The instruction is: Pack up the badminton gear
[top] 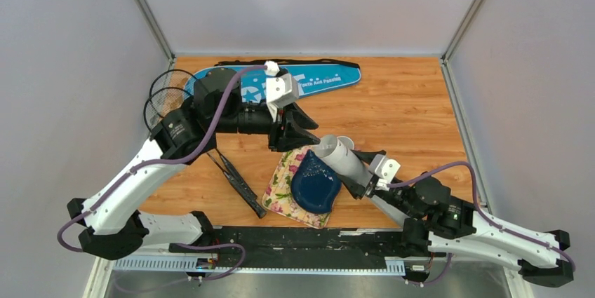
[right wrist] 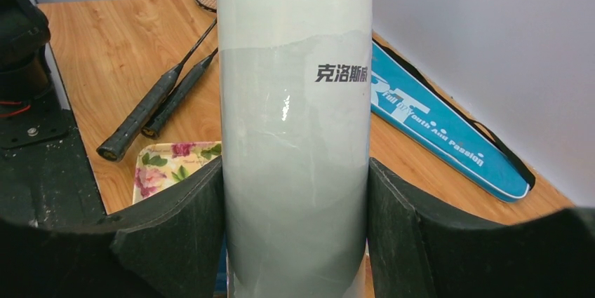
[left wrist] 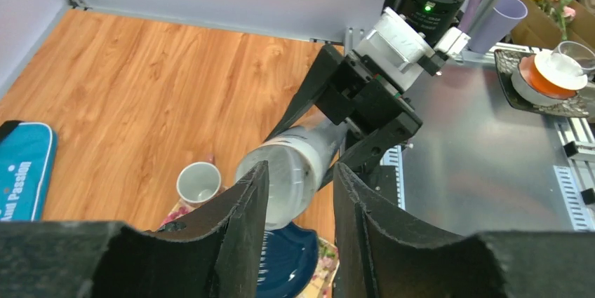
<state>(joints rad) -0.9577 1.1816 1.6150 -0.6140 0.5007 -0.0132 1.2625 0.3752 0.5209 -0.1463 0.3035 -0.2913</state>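
Tube held up, rackets and bag not yet dealt with.
The white tube (top: pixel 340 158) hangs tilted over the blue plate (top: pixel 316 189), my right gripper (top: pixel 359 172) clamped round its body. My left gripper (left wrist: pixel 300 179) hovers at its open mouth, fingers parted and empty. I see no loose shuttlecock, so I judge those stowed. Both rackets (top: pixel 231 175) lie on the table (top: pixel 407 116) near the flat blue bag (top: pixel 330 80), unpacked.

the left arm (top: pixel 217 112) hides much of the racket bag (top: pixel 330 80) and racket heads (top: pixel 160 102).

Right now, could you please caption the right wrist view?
Right gripper clamps the white tube, rackets and blue bag lying on the table behind.
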